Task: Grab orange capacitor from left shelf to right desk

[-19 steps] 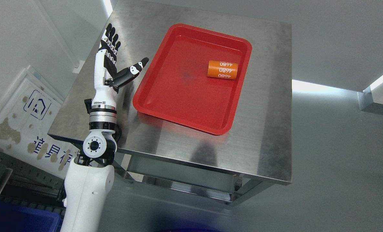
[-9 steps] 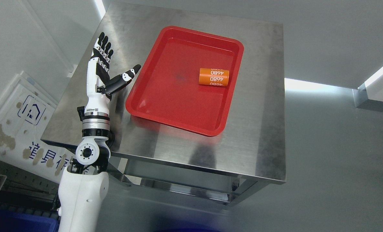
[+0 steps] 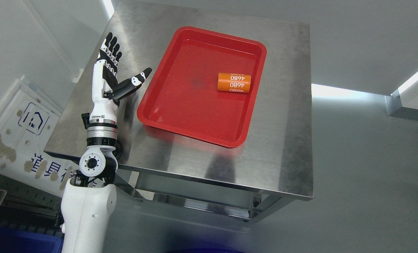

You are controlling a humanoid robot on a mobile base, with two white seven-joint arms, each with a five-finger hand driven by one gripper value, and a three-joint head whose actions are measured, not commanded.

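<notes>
The left hand (image 3: 112, 75) is hovering with fingers spread, empty, beside the red plastic tray (image 3: 180, 112) holding the orange cylindrical capacitor (image 3: 234, 82) on the steel desk (image 3: 282, 140).

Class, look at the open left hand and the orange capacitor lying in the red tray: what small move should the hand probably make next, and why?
Probably a short withdrawal to the left, away from the tray. The orange capacitor lies on its side in the red tray on the steel table, and the left hand is open, empty and well clear of it, so the placing looks done.
</notes>
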